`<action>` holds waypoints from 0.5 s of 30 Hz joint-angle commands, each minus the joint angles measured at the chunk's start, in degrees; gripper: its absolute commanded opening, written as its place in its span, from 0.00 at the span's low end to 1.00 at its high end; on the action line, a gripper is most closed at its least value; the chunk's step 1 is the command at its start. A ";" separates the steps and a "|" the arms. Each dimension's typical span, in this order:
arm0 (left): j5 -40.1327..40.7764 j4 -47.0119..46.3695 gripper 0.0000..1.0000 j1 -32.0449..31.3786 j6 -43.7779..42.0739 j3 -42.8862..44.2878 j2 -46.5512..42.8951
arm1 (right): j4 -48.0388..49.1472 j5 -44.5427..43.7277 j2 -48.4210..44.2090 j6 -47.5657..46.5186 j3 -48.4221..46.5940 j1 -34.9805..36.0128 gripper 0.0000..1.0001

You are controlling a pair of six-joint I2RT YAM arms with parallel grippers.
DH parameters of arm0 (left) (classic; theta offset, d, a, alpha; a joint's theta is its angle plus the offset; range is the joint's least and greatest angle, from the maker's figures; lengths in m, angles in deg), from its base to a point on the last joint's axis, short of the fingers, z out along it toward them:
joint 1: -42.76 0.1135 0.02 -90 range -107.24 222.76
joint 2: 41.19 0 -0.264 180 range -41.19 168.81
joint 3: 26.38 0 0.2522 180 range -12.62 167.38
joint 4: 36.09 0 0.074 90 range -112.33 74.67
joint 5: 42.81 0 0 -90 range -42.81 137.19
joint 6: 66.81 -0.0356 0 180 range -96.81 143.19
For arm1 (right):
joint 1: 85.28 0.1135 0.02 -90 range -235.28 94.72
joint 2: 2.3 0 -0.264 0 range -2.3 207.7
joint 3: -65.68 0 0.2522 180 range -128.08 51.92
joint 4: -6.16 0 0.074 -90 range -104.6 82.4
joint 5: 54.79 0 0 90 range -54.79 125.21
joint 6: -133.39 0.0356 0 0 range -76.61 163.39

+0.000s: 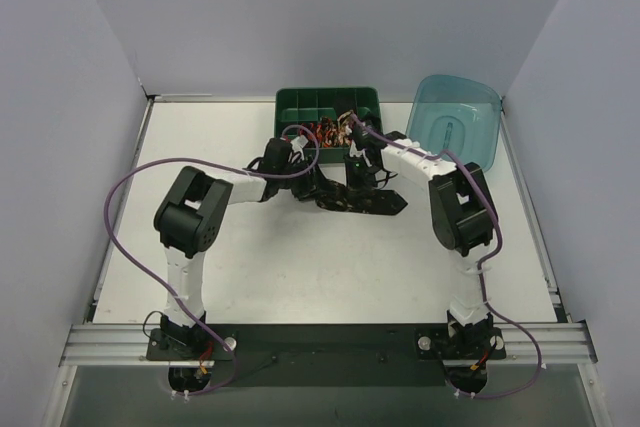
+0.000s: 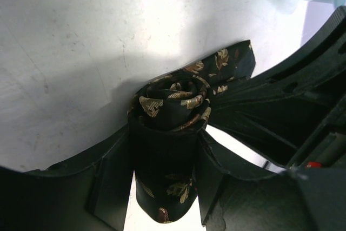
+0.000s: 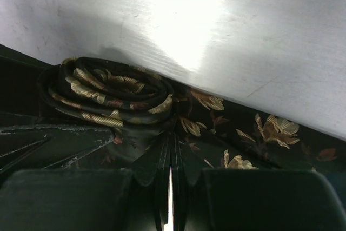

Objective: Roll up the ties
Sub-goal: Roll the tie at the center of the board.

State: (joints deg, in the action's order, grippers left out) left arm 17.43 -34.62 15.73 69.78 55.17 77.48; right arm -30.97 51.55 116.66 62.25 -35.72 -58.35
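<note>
Left hand [image 2: 166, 144] is clenched on the tie [image 2: 173, 104]: its two fingers [image 2: 116, 174] press the rolled part from either side, and the spiral end faces outward past the tips, so the roll's axis seems to run along the fingers. From the coil [image 3: 116, 93] the unrolled tail [image 3: 259, 133] lies flat and runs away toward the right arm's side. In the top view that tail is a dark strip [image 1: 372, 203] lying roughly left to right, just in front of the tray [image 1: 300, 102].

That direction is what the next turn depends on. The roll has to advance along the tail, away from the left hand and toward the right one.

Right hand [image 3: 171, 139] is closed almost to touching, with only a sliver of light between its fingers. Its tips sit where coil meets tail, the coil just to one side. Whether cloth is caught between them cannot be told.

Both hands are at the tie. The left carries the roll and the right is at the seam.

Around them the surface [image 1: 300, 267] is pale and smooth, with glare on it. Behind, rolled ties [image 1: 330, 132] sit in the tray, and a tub [image 1: 455, 122] stands beside it on the right. I judge the rolling partly done, with tail left to take up.
</note>
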 commanded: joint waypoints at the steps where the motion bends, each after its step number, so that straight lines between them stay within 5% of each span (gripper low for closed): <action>1: 4.97 12.19 0.53 -0.48 -8.69 5.50 -4.15 | 0.08 3.26 1.98 1.63 -2.10 2.33 0.00; 15: 20.96 42.96 0.54 -3.47 -23.56 19.56 -5.91 | 1.58 6.95 1.12 3.82 -4.48 4.53 0.00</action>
State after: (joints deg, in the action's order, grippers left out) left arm 31.66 -1.95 14.22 51.94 69.83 74.62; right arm -29.38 56.34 120.42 64.65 -38.65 -54.02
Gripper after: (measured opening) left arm 0.537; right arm 0.024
